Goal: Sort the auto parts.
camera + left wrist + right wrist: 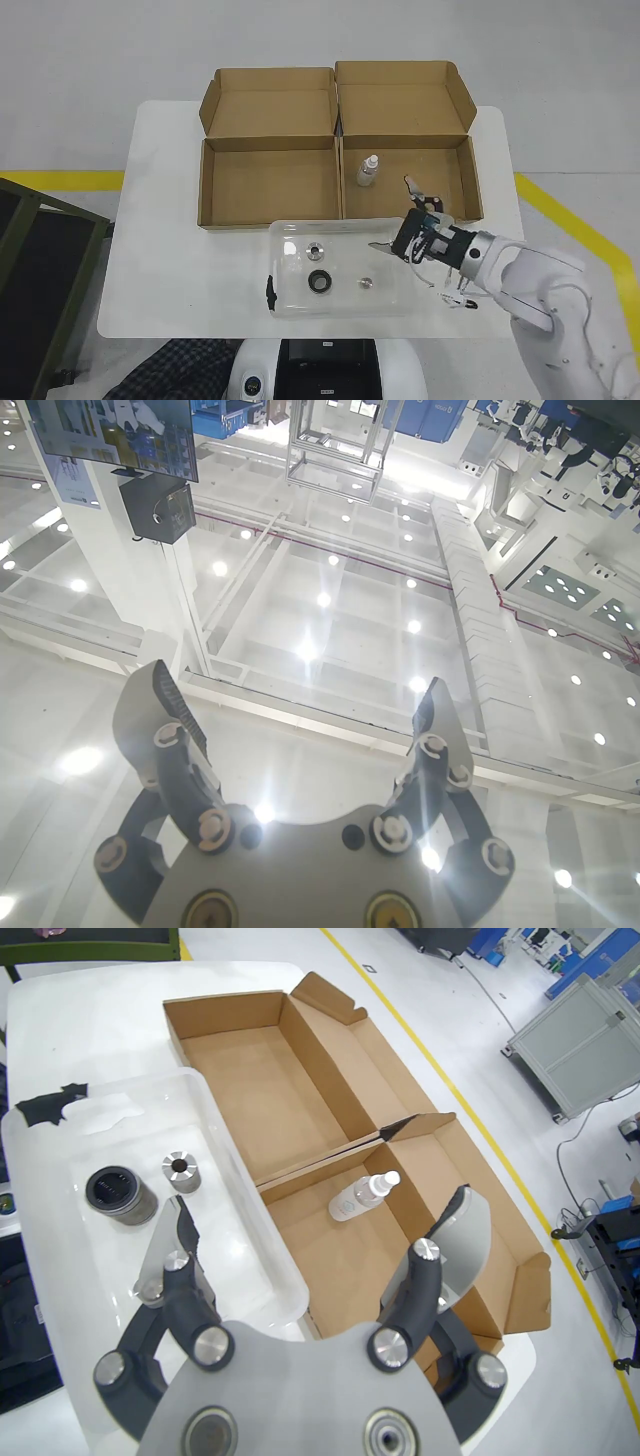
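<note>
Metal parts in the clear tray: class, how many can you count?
3. A silver part toward the tray's far side, a dark ring nearer the robot, and a smaller part right of the ring. The right gripper may hide more.

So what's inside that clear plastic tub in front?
Three metal parts: a dark ring-shaped bearing, a grey slotted cylinder and a small silver piece. The right gripper hides part of the clear plastic tub.

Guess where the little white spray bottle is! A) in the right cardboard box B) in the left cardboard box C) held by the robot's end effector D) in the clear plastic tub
A: the small white plastic spray bottle stands on the floor of the right-hand brown cardboard box.
</note>
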